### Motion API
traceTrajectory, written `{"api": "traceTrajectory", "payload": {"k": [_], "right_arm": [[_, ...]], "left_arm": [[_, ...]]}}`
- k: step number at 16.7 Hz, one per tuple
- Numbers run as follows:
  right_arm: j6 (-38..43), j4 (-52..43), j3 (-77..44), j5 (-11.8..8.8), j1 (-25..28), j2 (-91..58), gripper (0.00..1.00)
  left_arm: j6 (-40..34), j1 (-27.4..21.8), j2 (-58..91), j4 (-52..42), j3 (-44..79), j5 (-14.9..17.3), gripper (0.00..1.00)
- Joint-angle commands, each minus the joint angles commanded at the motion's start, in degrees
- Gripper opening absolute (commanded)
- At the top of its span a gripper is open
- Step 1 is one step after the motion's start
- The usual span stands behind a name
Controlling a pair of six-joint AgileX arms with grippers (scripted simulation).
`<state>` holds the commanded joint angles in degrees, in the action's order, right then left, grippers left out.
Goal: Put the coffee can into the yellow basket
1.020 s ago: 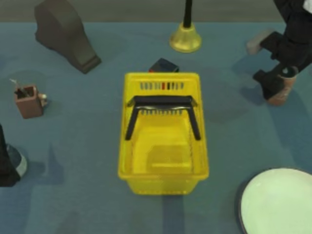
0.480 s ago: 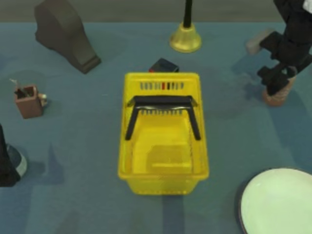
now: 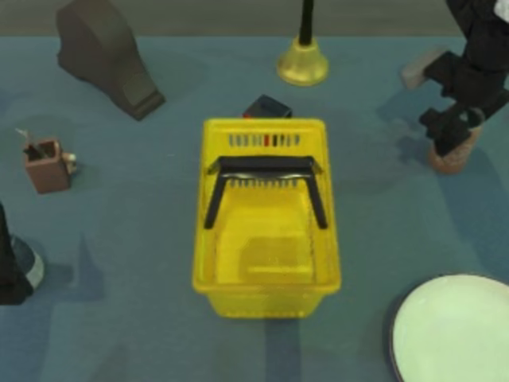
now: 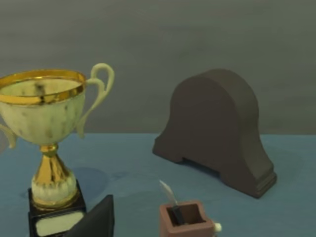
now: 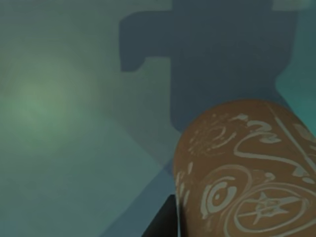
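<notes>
Counting from the top view, I log one coffee can (image 3: 455, 153), one yellow basket (image 3: 266, 278), one plate (image 3: 453, 330), one bell (image 3: 302, 62), one mantel clock (image 3: 103, 52), one small brown holder (image 3: 46, 165) and one dark box (image 3: 266, 106) just behind the basket.

The can stands upright at the right of the frame, upper half, well apart from the basket. The right gripper (image 3: 452, 127) sits over its top, hiding the lid; I cannot tell how far the fingers are spread or whether they grip it. The right wrist view shows its side (image 5: 247, 173) close up: brown-orange with pale swirling markings.

The basket sits at centre frame, black handle (image 3: 265, 171) folded across its upper half, floor bare. Open table (image 3: 382, 207) lies between can and basket. The plate fills the lower right corner.

The left arm (image 3: 12, 270) is parked at the left edge; its gripper is partly in sight.
</notes>
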<state>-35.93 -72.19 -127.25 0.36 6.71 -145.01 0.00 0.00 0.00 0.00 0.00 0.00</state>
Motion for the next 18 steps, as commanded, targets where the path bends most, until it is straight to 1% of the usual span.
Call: {"api": "traceTrajectory", "payload": {"k": [3, 4, 6, 8, 10, 12, 15, 18], "right_arm": [[0.09, -0.03, -0.02, -0.02, -0.16, -0.01, 0.0], [0.26, 0.51, 0.28, -0.37, -0.05, 0.01, 0.0], [1.2, 3.37, 1.8, -2.12, 0.4, 0.2, 0.0], [2.92, 8.59, 4.38, -5.11, 1.05, 0.72, 0.0], [5.3, 15.96, 7.82, -9.18, 1.85, 1.71, 0.0], [8.17, 25.17, 11.94, -14.12, 2.81, 3.32, 0.0], [13.04, 41.77, 18.95, -22.67, 4.49, 6.91, 0.0], [18.26, 60.43, 26.44, -32.0, 6.32, 11.41, 0.0]], "left_arm": [[0.0, 0.0, 0.0, 0.0, 0.0, 0.0, 1.0], [0.0, 0.0, 0.0, 0.0, 0.0, 0.0, 1.0], [0.0, 0.0, 0.0, 0.0, 0.0, 0.0, 1.0], [0.0, 0.0, 0.0, 0.0, 0.0, 0.0, 1.0], [0.0, 0.0, 0.0, 0.0, 0.0, 0.0, 1.0], [0.0, 0.0, 0.0, 0.0, 0.0, 0.0, 1.0], [0.0, 0.0, 0.0, 0.0, 0.0, 0.0, 1.0], [0.0, 0.0, 0.0, 0.0, 0.0, 0.0, 1.0]]}}
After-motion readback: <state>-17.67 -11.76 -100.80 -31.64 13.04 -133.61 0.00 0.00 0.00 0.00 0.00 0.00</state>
